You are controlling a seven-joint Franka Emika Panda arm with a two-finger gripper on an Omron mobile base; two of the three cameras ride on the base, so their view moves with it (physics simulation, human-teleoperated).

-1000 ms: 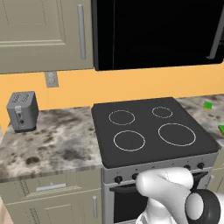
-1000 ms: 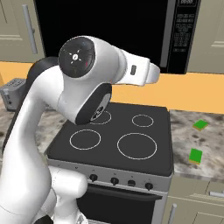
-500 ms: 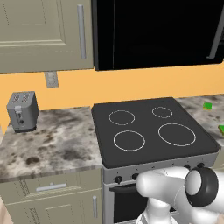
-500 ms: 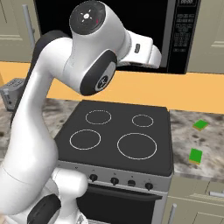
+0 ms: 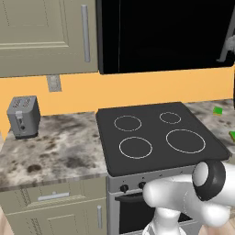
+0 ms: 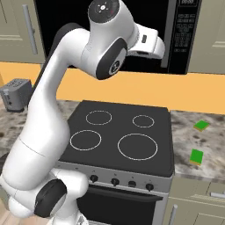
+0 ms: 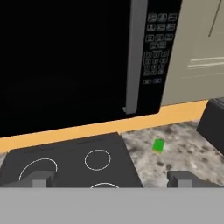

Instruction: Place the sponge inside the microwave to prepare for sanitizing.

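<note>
The microwave (image 5: 160, 34) hangs above the cooktop (image 5: 158, 135), a glossy black box as wide as the stove, and its door is shut; from my hand camera I see its tall grey handle (image 7: 132, 57) and the keypad (image 7: 156, 48) to the right of it. To the left of the microwave are beige wall cabinets (image 5: 46, 36), and an orange backsplash (image 5: 151, 89) runs under both. The black four-ring cooktop sits flush between two stretches of mottled stone counter (image 5: 55, 149), with oven knobs along its front edge. My white arm (image 6: 66, 110) rises at the left of the right base view and bends over the stove, my wrist lifted in front of the microwave door. My gripper (image 7: 112, 179) is empty, its two dark fingertips (image 7: 41, 178) spread wide apart, pointing forward at the microwave's front. A grey toaster (image 5: 23, 116) stands on the left counter against the wall. On the right counter lie two small green pieces, one (image 6: 201, 125) nearer the wall and one (image 6: 196, 156) nearer the front edge; either could be the sponge, but they are too small for me to tell.
</note>
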